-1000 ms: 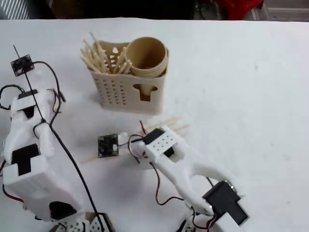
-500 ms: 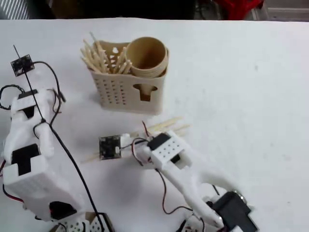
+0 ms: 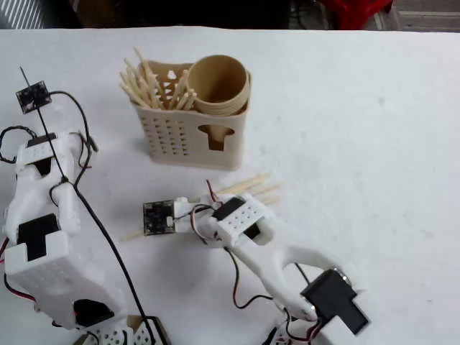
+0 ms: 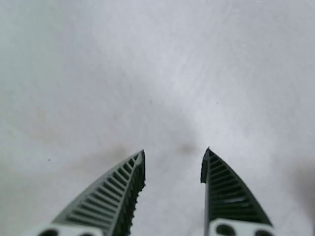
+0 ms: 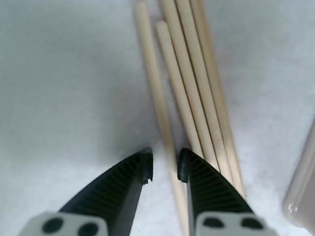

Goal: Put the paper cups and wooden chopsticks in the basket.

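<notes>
1. Change: over the last sec the right arm (image 3: 273, 244) slid back toward 5 o'clock, then came fwd again. It now sits approx where it started, low over the loose chopsticks (image 3: 248, 185).
2. No other change: basket (image 3: 188, 136), paper cups (image 3: 219, 80), loose sticks and left arm (image 3: 39, 215) are all as before.
3. Meaning, my read: a small re-aim, not a pick. The sticks haven't shifted, so the grab is still to come.
4. Right gripper (image 5: 165, 167): fingers a narrow gap apart, tips down at the table. One stick of the bundle runs btwn them, w/ daylight on its left side only, so not pinched yet. The other sticks lie just beside it, outside the jaws.
5. Left gripper (image 4: 172, 152): fingers spread wide over bare table, holding nothing. Its arm is at the 9 o'clock side, well apart from the work.
6. Task things: cups are nested in the basket's 3 o'clock half, and the standing chopsticks (image 3: 151, 86) fill its 9 o'clock half. The loose ones lie flat at the basket's 6 o'clock, partly under the right arm, w/ one end poking out toward 8 o'clock (image 3: 133, 235).
7. Progress, judged: cups done, most sticks done, this last handful left.
8. Surface: plain white table (image 3: 374, 144), matte, w/ faint smudges in the left wrist view.
9. Room: dark past the 12 o'clock edge, w/ a red object (image 3: 356, 8) at 1 o'clock.
</notes>
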`<state>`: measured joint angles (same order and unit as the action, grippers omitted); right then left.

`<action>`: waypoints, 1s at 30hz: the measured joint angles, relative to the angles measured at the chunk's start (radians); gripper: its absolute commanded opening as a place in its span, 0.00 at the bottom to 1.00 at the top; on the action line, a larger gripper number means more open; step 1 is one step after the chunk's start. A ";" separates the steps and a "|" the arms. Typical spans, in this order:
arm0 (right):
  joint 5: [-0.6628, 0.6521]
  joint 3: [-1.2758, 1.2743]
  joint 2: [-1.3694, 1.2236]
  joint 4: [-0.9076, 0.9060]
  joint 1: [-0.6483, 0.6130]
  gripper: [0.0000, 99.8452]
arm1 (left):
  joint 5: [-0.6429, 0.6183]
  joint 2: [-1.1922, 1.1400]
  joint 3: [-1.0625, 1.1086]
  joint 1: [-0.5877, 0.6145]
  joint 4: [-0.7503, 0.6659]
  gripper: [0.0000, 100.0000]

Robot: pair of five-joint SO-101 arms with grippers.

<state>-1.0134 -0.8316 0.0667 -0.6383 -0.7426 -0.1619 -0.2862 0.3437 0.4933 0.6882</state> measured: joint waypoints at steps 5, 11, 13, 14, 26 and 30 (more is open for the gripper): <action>0.000 0.014 -0.020 -0.002 0.000 0.02 | 0.000 0.000 0.000 0.000 0.000 0.20; 0.041 0.009 0.038 -0.063 0.000 0.02 | 0.000 0.000 0.000 0.000 0.000 0.20; 0.083 0.006 0.087 -0.100 0.000 0.02 | 0.000 0.000 0.000 0.000 0.000 0.20; 0.109 0.006 0.118 -0.118 0.000 0.02 | 0.000 0.000 0.000 0.000 0.000 0.20; 0.430 0.252 0.649 -0.425 0.000 0.02 | 0.000 0.000 0.000 0.000 0.000 0.20; 0.542 0.493 0.684 -0.428 0.000 0.02 | 0.000 0.000 0.000 0.000 0.000 0.20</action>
<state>-0.4718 -0.3391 0.7511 -1.0664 -0.7426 -0.1619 -0.2862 0.3437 0.4933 0.6882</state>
